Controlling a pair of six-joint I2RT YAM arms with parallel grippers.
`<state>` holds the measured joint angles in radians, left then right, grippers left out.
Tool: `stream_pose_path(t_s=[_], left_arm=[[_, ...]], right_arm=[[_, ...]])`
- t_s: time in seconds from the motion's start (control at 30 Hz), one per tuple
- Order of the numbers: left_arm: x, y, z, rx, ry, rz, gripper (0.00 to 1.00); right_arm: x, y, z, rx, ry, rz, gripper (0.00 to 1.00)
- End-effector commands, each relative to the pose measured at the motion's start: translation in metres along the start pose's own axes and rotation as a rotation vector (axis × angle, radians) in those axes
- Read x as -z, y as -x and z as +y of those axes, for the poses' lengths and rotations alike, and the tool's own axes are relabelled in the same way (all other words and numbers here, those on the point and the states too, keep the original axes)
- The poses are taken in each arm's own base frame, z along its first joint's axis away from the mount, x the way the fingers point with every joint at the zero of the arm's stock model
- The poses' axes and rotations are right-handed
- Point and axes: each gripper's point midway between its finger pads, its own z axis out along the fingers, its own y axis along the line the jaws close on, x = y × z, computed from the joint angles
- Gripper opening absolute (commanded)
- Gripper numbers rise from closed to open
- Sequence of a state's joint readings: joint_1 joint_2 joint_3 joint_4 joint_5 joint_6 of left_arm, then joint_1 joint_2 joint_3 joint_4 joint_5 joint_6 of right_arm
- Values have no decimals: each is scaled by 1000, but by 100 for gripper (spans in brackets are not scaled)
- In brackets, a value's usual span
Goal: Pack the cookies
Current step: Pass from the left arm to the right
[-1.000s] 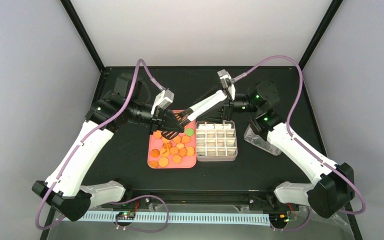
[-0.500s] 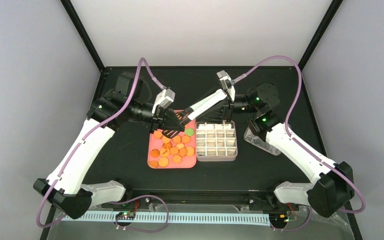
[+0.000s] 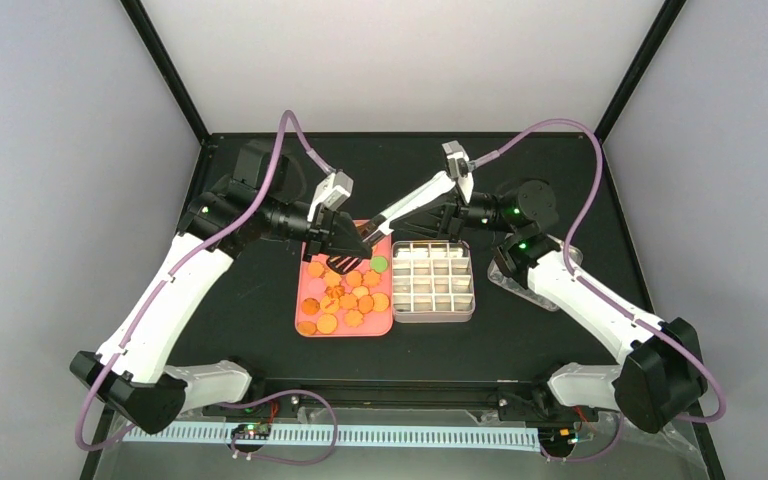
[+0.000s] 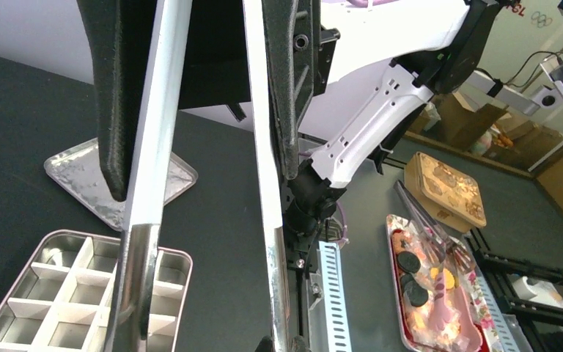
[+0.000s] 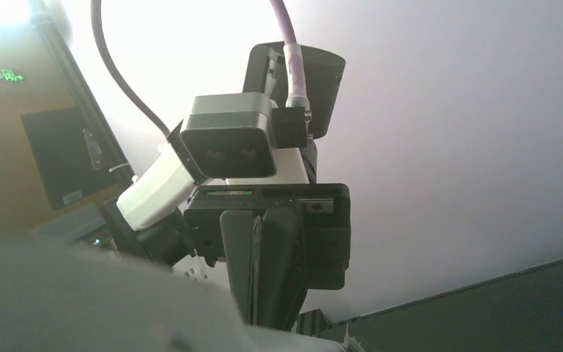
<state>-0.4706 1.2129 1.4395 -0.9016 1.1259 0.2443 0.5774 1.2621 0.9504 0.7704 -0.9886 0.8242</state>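
Note:
Several cookies [image 3: 345, 300], mostly orange with one green [image 3: 379, 264], lie on a pink tray [image 3: 301, 300]. Long tongs [image 3: 405, 212] with a white handle and dark tips slant over the tray's far end. My left gripper [image 3: 343, 240] is shut on their lower part. In the left wrist view both tong arms [image 4: 143, 242] run between my right gripper's fingers. My right gripper [image 3: 444, 200] sits at the handle's upper end, and its grip does not show. The right wrist view shows the left fingers [image 5: 278, 257] behind a pale blur.
A metal box divided into square compartments [image 3: 432, 280] stands right of the pink tray, also in the left wrist view [image 4: 59, 293]. A flat silver lid [image 3: 520, 280] lies under the right forearm. Beyond the table, another tray of cookies [image 4: 432, 286] shows.
The tongs and both wrists have shifted slightly up and to the right. The dark tips now sit a little farther back over the tray.

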Motion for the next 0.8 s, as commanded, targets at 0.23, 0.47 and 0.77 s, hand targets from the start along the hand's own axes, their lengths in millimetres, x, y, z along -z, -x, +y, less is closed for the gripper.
stream_pose_path(t_s=[0.23,0.47,0.77], left_arm=[[2,15,-1,-59,4,-39,2],[2,10,-1,-62,9,-26,2],[4,8,-3,-77,17,-11,3]], right_arm=[[-5,17,16,34,43,-92,34],[-4,12,16,31,39,-79,28],[-3,12,14,29,25,-78,19]])
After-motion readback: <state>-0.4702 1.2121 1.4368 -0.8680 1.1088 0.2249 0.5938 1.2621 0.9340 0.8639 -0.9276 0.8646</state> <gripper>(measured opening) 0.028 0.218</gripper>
